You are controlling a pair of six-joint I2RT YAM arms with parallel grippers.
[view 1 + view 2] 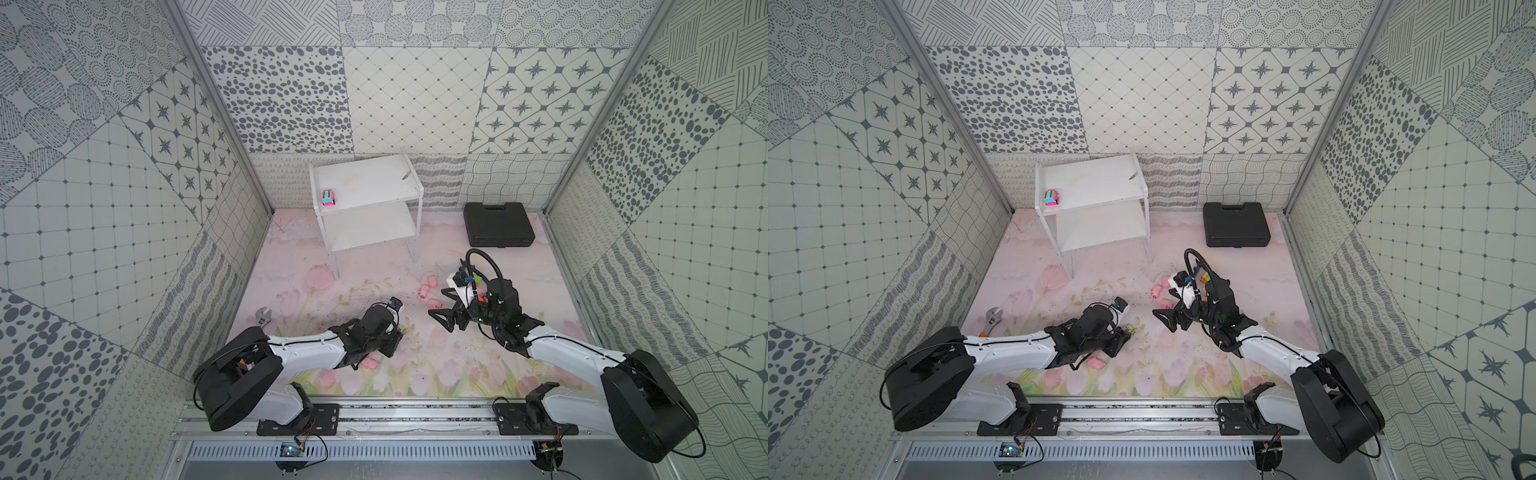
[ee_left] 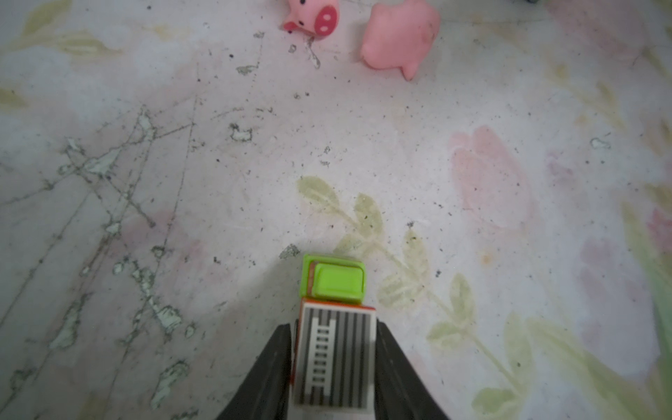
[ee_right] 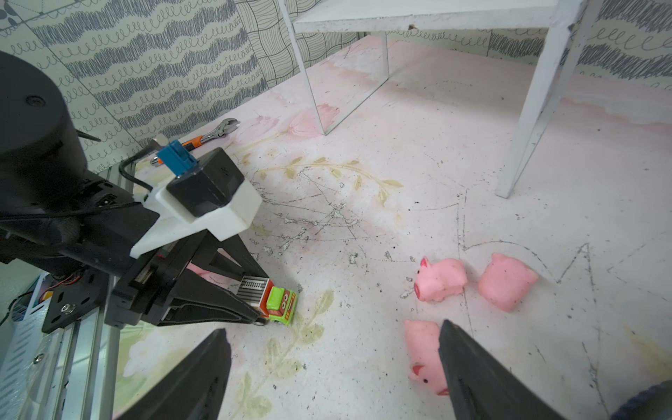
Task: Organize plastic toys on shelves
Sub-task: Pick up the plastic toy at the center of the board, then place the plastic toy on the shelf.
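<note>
The left pincer [image 2: 334, 327] pinches the striped rear of the green car [image 2: 338, 280], on the tabletop [image 2: 509, 109] well apart from the shelf [image 1: 365, 183]. Gripped so far back, it may swivel or slip on lifting. The right pincer [image 3: 331, 327], spread, could nudge a pig [image 3: 423, 352].

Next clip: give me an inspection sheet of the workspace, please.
Surface: floral mat, scratched and speckled.
Job's things: rack holds one pink car on its top board; green truck and pigs on the mat.
Clutter: wrench, black case.
Grippers: left gripper shut on the green truck; right gripper open, empty.
Cables: black loop above the right gripper.
Surroundings: patterned walls.
</note>
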